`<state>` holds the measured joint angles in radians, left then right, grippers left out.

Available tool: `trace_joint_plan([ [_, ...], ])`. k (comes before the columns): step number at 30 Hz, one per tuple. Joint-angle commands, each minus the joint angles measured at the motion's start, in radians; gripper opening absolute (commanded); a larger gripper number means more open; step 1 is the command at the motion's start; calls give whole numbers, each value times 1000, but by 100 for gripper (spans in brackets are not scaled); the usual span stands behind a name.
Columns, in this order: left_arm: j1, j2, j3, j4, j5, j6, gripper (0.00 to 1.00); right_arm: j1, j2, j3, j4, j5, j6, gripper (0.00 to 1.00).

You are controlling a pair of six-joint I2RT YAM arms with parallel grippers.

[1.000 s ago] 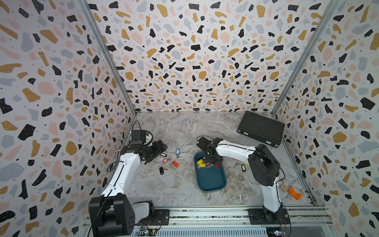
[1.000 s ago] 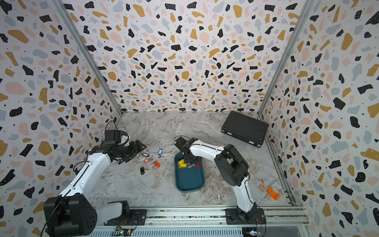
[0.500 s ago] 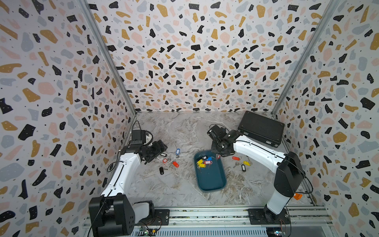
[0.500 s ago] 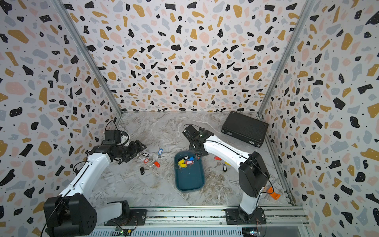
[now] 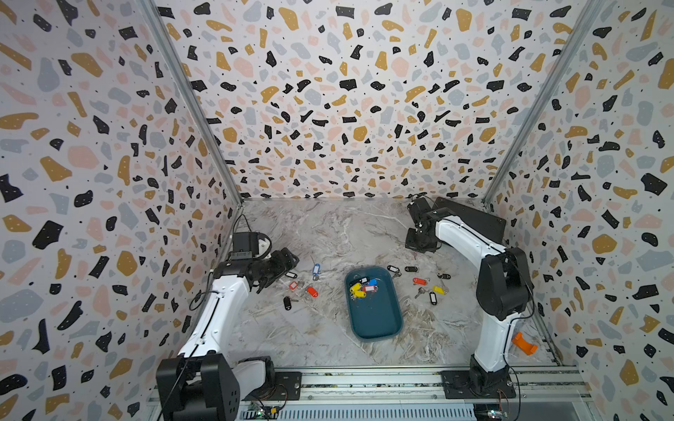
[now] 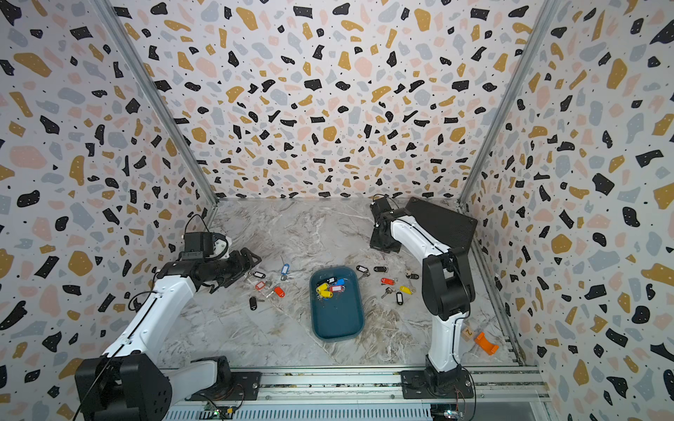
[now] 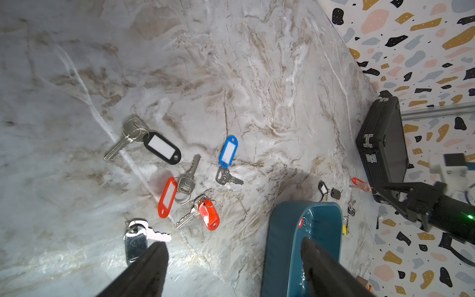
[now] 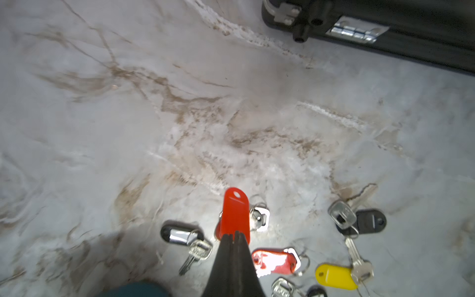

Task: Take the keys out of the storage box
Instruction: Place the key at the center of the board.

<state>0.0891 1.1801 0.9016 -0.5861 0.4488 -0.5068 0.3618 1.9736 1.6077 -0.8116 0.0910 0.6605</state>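
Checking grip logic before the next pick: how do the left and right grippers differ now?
Jaws: left gripper stands wide open; right gripper is shut.
Load: the left holds nothing; the right pinches a red key tag.
Place: the left is by the keys laid out on its side of the blue box; the right is near the black case.
Shared: both are outside the box, which holds more keys.
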Motion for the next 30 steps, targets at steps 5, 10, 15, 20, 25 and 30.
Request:
trace_joint_plan([
  [5, -33, -29, -22, 49, 28, 27, 85, -48, 74, 33, 20, -53, -50, 0],
  [10, -96, -38, -16, 51, 11, 50, 87, -68, 8, -15, 29, -64, -74, 37],
  [15, -193, -56, -9, 46, -32, 74, 89, -72, -157, -110, 11, -45, -106, 45],
  [20, -354, -78, 18, -15, -162, 101, 90, -72, -398, -287, 14, -78, -148, 43],
  [25, -594, -13, 142, -104, -311, 93, 86, -72, -613, -414, -39, -114, -201, 38],
  [30, -785, 138, 324, -176, -427, 212, 80, -72, -741, -452, -111, -107, -217, 29],
])
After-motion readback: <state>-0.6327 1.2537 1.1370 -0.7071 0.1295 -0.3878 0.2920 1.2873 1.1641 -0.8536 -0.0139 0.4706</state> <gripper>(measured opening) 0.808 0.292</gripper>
